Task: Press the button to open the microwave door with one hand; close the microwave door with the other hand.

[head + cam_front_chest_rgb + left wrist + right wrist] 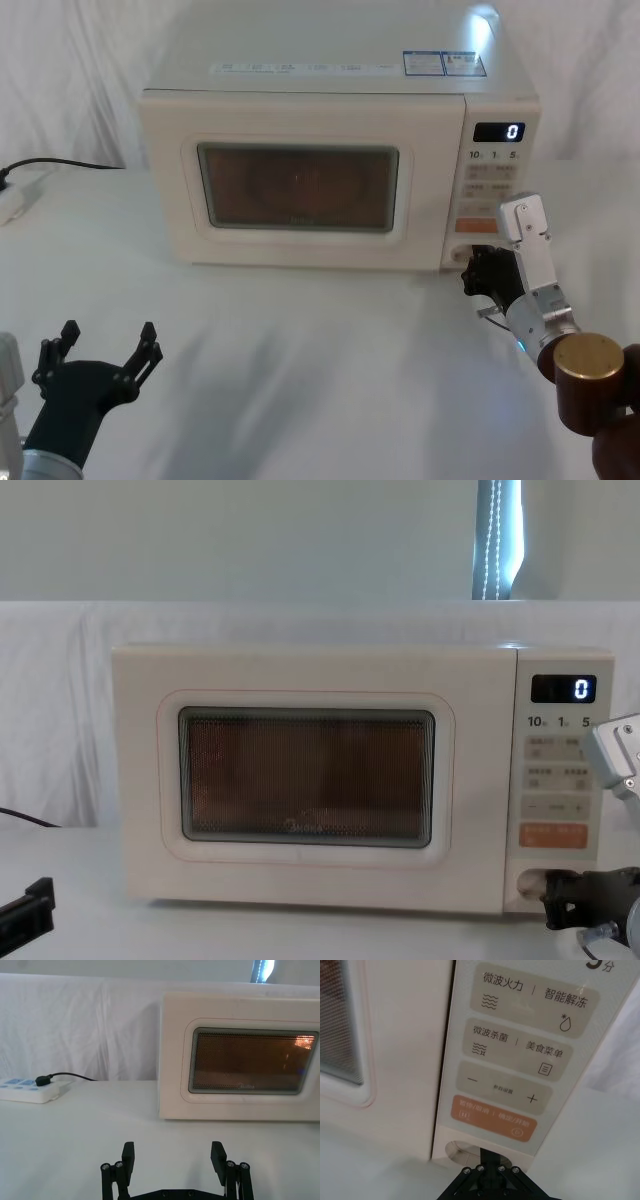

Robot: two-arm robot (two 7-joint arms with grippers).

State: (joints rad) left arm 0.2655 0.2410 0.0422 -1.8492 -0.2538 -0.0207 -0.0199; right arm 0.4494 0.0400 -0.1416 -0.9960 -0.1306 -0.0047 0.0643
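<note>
Microwave door (300,780) — smooth, seemingly matt plastic

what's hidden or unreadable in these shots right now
- Button: right wrist view, mostly covered by the right gripper; contact unclear.
- Right gripper fingers: head view, bunched against the panel's lower corner; open or shut unclear.
- Microwave door logo: chest view, too faint to read.
- Left gripper: open, low left in head view; chest view's lower left edge cuts it off.
- Power strip: left edge crops it.

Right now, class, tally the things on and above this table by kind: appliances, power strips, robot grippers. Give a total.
Appliances: 1, the microwave, its microwave door shut.
Power strips: 1, the white power strip.
Robot grippers: 2, the left gripper open, the right gripper at the button.
Total: 4
</note>
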